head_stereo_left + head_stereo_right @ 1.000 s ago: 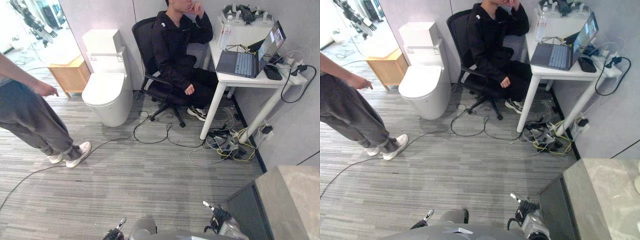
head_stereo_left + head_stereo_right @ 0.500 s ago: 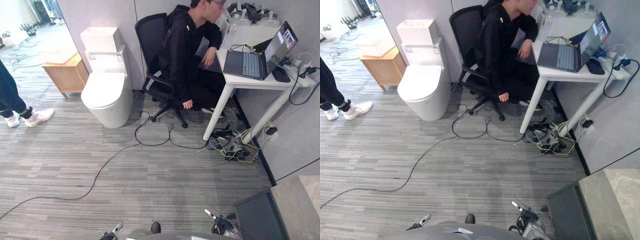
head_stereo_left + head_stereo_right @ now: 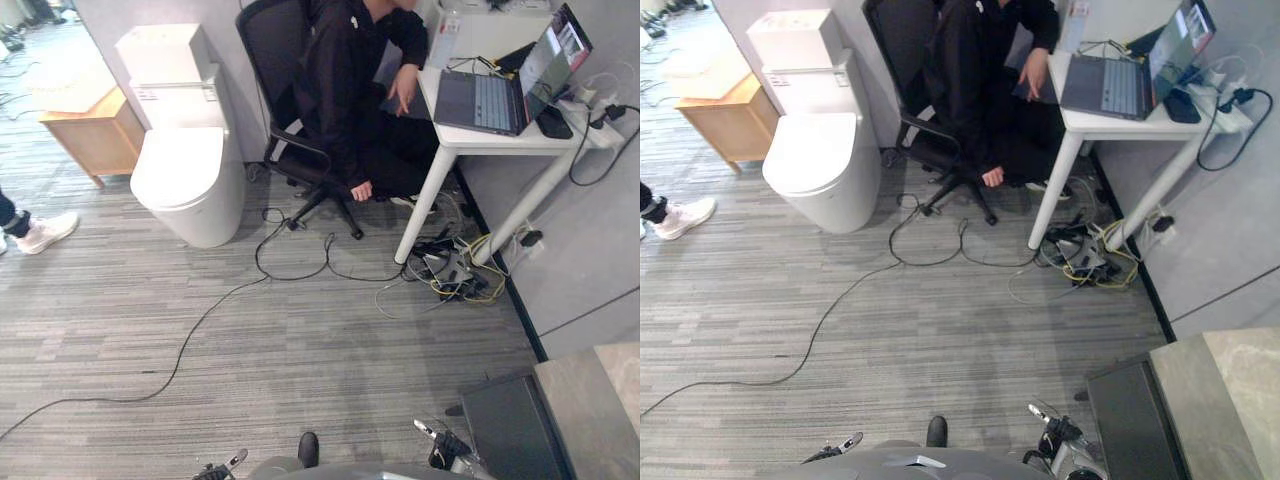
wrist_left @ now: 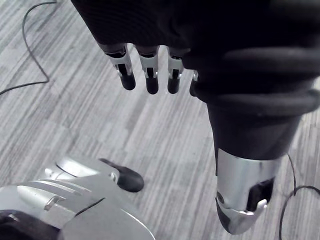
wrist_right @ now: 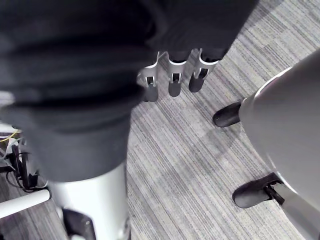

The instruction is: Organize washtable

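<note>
**Square up to the washtable before reaching**

The fingers of the left hand (image 4: 148, 75) hang straight and slack above the grey floor, holding nothing, and those of the right hand (image 5: 172, 82) hang the same. The washtable (image 3: 590, 400), stone-topped over a dark cabinet front (image 3: 505, 425), stands just off the robot's right side with most of its top out of sight. I'd say it should turn right and face it fully first, staying clear of the seated person (image 3: 350, 90), the toilet (image 3: 185, 175) and the cable tangle (image 3: 450, 275) under the white desk (image 3: 500, 140)
</note>
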